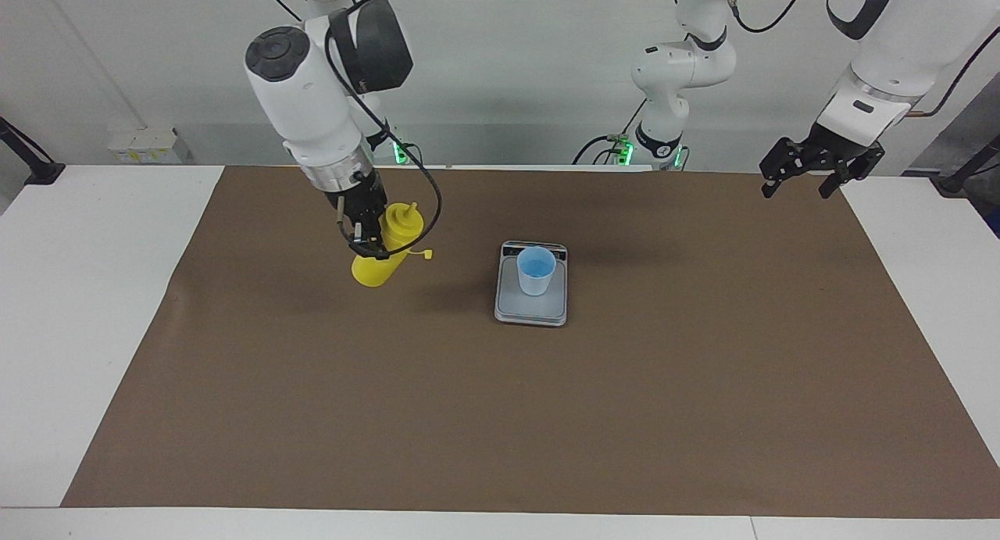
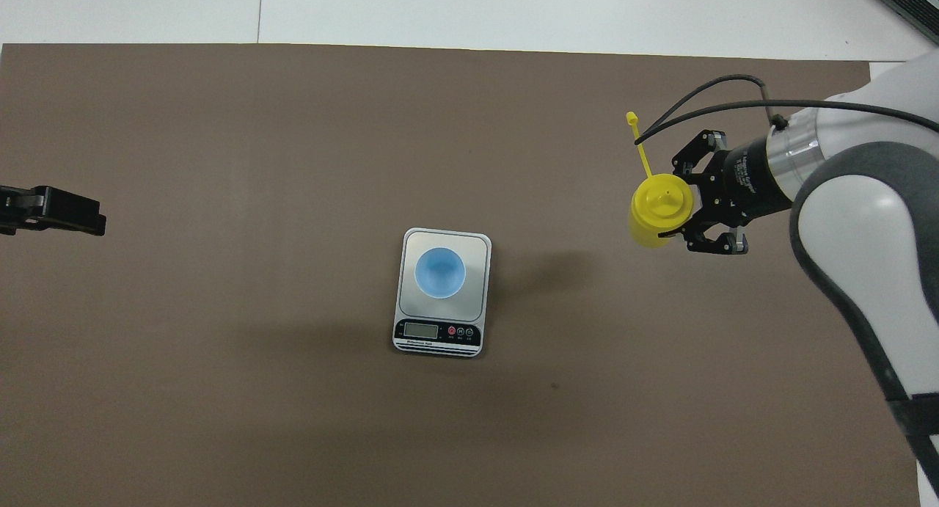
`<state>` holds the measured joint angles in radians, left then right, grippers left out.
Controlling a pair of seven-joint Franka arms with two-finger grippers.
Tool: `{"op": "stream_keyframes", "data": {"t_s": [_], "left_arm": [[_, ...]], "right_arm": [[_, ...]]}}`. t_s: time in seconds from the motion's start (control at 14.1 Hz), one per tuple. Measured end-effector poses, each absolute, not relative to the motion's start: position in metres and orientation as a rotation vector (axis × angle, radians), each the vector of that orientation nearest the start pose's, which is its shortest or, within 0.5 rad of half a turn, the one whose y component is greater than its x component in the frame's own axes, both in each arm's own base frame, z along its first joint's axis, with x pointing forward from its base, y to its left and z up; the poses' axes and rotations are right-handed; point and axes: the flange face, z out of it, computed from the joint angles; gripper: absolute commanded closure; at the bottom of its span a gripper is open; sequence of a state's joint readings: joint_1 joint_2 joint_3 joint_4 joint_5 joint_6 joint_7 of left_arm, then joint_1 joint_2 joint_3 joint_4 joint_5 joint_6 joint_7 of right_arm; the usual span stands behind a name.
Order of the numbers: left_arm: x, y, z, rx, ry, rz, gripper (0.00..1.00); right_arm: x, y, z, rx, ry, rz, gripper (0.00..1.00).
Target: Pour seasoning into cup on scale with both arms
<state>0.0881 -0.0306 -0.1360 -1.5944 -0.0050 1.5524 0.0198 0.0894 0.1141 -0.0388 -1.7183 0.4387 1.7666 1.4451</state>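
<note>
- White table (image 1: 101,305) with a big brown mat (image 1: 516,415) on top, plain pale wall at the robots' end.
- In the middle of the mat, a flat grey scale (image 1: 531,302) (image 2: 442,287), dark display strip at the end nearer to the robots.
- On the scale's plate, a small light blue cup (image 1: 536,270) (image 2: 440,272), upright, open at the top.
- Well apart from the scale, toward the right arm's end of the table, a yellow seasoning bottle (image 1: 387,247) (image 2: 656,212).
- Bottle close to upright, tilted a little, nozzle end on top.
- The bottle's bottom hangs well above the mat.
- Small yellow cap (image 1: 427,254) (image 2: 631,116) off the nozzle, hanging on a thin strap beside the bottle.
- Right tool (image 1: 367,231) (image 2: 693,210) shut around the bottle's side, holding it, with a black cable looping from the wrist.
- Left tool (image 1: 816,173) (image 2: 51,210) up in the air over the mat's edge at the left arm's end of the table, holding nothing, waiting.
- Left tool's fingers spread wide apart, nothing between them.
- Nothing touching the cup or the scale.
</note>
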Motion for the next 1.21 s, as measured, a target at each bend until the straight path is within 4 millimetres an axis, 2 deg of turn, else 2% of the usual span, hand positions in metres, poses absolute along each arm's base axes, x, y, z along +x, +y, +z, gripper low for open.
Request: {"op": "stream_keyframes", "data": {"t_s": [0.14,0.35,0.5,0.71,0.92,0.99,1.06,1.13,1.21], "left_arm": [[0.542,-0.029,0.628,-3.14,0.11,0.022,0.0],[0.542,-0.031,0.627,-3.139,0.135,0.027,0.0],[0.542,-0.033,0.627,-3.138,0.151,0.034,0.0],[0.541,-0.033,0.627,-3.138,0.151,0.035,0.0],[0.542,-0.03,0.627,-3.139,0.142,0.035,0.0],[0.542,-0.029,0.627,-3.139,0.14,0.035,0.0],[0.542,-0.029,0.627,-3.139,0.14,0.035,0.0],[0.542,-0.029,0.627,-3.139,0.14,0.035,0.0],[0.542,-0.029,0.627,-3.139,0.14,0.035,0.0]], "right_arm": [[0.58,0.052,0.48,-2.088,1.87,0.519,1.0],[0.564,0.043,0.425,-2.111,1.738,0.581,1.0],[0.552,0.023,0.396,-2.127,1.672,0.609,1.0],[0.54,-0.013,0.368,-2.099,1.693,0.646,1.0],[0.54,-0.035,0.353,-2.056,1.746,0.653,0.95],[0.541,-0.039,0.349,-2.048,1.759,0.643,0.75],[0.541,-0.041,0.346,-2.038,1.773,0.638,0.26],[0.542,-0.043,0.345,-2.021,1.791,0.64,0.0],[0.542,-0.046,0.345,-2.005,1.812,0.629,0.0]]}}
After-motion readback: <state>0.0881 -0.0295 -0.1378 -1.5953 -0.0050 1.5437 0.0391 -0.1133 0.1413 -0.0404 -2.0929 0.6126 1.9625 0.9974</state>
